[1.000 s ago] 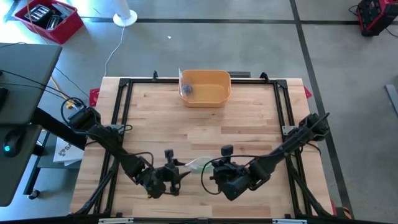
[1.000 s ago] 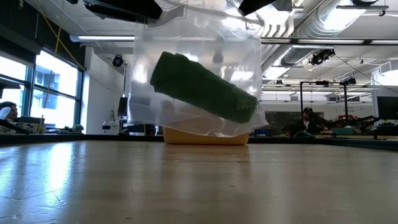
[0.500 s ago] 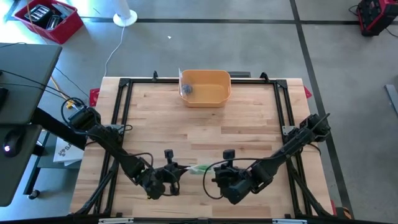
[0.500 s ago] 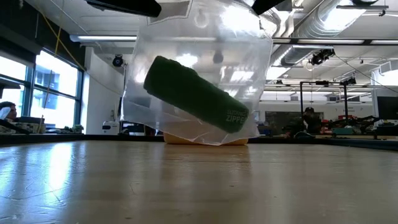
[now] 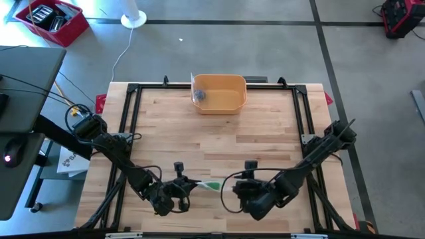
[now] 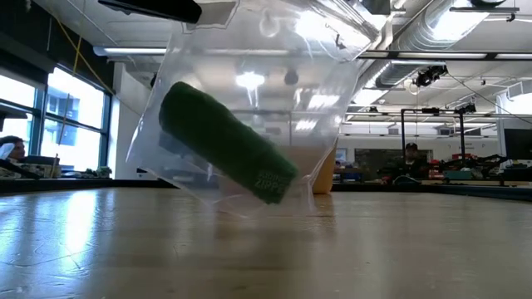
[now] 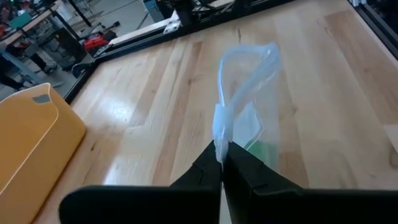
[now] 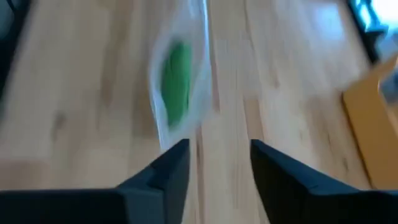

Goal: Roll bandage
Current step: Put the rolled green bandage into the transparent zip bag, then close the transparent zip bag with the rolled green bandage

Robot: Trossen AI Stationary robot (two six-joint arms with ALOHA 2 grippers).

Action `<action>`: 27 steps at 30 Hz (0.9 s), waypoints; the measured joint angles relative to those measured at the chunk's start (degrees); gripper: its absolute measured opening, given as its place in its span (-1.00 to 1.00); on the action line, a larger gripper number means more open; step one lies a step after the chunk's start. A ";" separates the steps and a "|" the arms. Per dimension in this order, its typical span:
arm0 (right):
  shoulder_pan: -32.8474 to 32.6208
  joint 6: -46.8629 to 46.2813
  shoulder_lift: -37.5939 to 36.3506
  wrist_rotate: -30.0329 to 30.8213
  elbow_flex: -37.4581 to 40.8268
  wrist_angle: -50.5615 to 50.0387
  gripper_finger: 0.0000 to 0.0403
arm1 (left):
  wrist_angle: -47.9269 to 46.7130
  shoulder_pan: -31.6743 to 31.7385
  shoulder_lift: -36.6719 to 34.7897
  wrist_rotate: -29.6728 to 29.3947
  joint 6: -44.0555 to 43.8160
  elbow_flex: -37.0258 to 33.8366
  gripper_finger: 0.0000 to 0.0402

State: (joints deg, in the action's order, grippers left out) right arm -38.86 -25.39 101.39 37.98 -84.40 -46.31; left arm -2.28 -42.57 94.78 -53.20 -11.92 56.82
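Left gripper [image 7: 221, 163], pinched tight on the top edge of the clear zip bag [image 6: 249, 108], dangles it over the table's near edge with the green bandage roll [image 6: 226, 154] slanting inside, while the right gripper [image 8: 219, 158] stands open just beside it, empty.

Robotics lab: workbenches [image 6: 465, 176], ceiling ducts [image 6: 432, 29].

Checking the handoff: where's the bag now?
High view: the bag hangs near the table's front edge, pinched by the left gripper; the open right gripper sits beside it.
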 joint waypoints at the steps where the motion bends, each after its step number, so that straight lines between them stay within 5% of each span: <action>1: -0.12 1.87 -0.14 1.01 0.00 2.74 -0.16 | 0.02 0.00 0.00 0.01 -0.02 0.00 -1.00; 6: 0.54 13.50 0.78 5.19 -0.03 19.54 -0.08 | 0.06 0.00 0.00 0.03 -0.50 0.01 -1.00; 10: 2.69 10.10 1.77 5.19 0.03 15.90 -0.11 | 0.03 -0.14 0.00 0.10 -0.74 0.02 -1.00; 18: 6.46 6.12 4.17 -9.67 1.79 16.15 -0.16 | 0.06 -0.22 0.00 0.14 -0.96 0.02 -1.00; 22: 6.84 5.16 5.88 -2.06 1.84 13.32 -0.27 | 0.39 -0.22 0.00 0.14 -1.58 0.02 -1.00; 27: 6.64 7.44 5.92 5.07 0.57 8.47 -0.75 | 0.70 0.06 -0.03 1.72 -7.29 0.04 -1.00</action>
State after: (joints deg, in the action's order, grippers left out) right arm -32.21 -17.95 107.31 43.05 -83.83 -37.83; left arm -1.58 -42.51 94.75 -51.48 -19.21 56.86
